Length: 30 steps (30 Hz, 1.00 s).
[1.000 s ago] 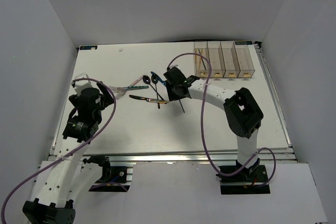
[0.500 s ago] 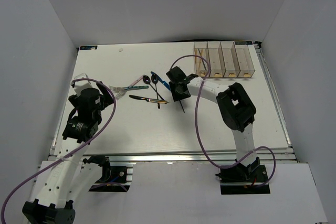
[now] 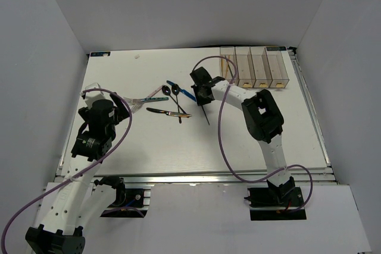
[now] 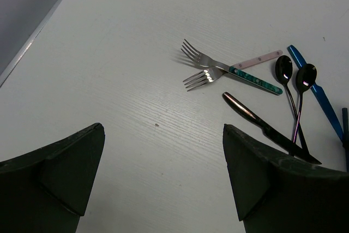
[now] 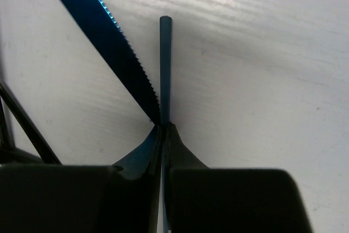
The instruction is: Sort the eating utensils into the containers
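Right pincer [image 5: 163, 130] is clenched on a thin dark blue-grey chopstick [image 5: 165, 64]. The rod runs straight out past the fingertips, over the white bench [image 5: 262, 53]. Can't tell if it's lifted or lying flat.

A blue serrated-edge knife [image 5: 103, 31] lies just left of it in the wrist view, angled, and its edge meets the rod right at the fingertips. In the top view the grip is mid-bench, at the right end of the cutlery cluster, with the rest of the chopstick trailing toward the near side.

Four clear plastic rectangular bins [image 3: 256, 68] sit joined in a row at the far right of the bench, right of and slightly beyond the right pincer.

Left pincer [image 4: 162, 135] is released, jaws wide, nothing between them. It hangs over bare bench on the left, pointed at the cluster.

In its view:
- Two silver-tined forks are crossed at the necks: a teal-handled fork [image 4: 256, 79] and a pale pink-handled fork [image 4: 256, 58].
- Two black spoons [image 4: 284, 69] have their bowls side by side, just right of the fork handles.
- A dark slim knife [image 4: 256, 121] lies diagonally on the near side of the forks, with the spoon handles crossing its blade end.
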{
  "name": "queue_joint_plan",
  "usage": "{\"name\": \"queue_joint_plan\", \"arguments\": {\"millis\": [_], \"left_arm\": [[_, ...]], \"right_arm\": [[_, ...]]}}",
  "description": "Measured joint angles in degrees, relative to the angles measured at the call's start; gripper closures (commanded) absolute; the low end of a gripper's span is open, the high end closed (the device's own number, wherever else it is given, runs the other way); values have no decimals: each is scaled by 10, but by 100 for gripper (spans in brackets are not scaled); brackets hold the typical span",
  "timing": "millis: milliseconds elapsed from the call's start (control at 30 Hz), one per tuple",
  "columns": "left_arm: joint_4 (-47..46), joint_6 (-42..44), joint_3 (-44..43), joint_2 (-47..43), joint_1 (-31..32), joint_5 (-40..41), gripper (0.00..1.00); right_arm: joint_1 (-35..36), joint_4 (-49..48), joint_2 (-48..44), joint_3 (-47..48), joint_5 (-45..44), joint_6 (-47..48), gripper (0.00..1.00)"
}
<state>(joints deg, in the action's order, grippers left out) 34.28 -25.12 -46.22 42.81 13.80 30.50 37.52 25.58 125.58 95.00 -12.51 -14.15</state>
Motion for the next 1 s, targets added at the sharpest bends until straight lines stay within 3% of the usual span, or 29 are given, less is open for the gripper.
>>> {"name": "queue_joint_plan", "arguments": {"millis": [500,767,1000], "left_arm": [[0,0,0,2,2,0,2],[0,0,0,16,2,0,2],[0,0,0,24,2,-1,2]], "right_arm": [[-56,62,-2,70,6,-11,100],[-153,69,2,242,5,-18,100],[-229,23,72,369,53,-20,100]]}}
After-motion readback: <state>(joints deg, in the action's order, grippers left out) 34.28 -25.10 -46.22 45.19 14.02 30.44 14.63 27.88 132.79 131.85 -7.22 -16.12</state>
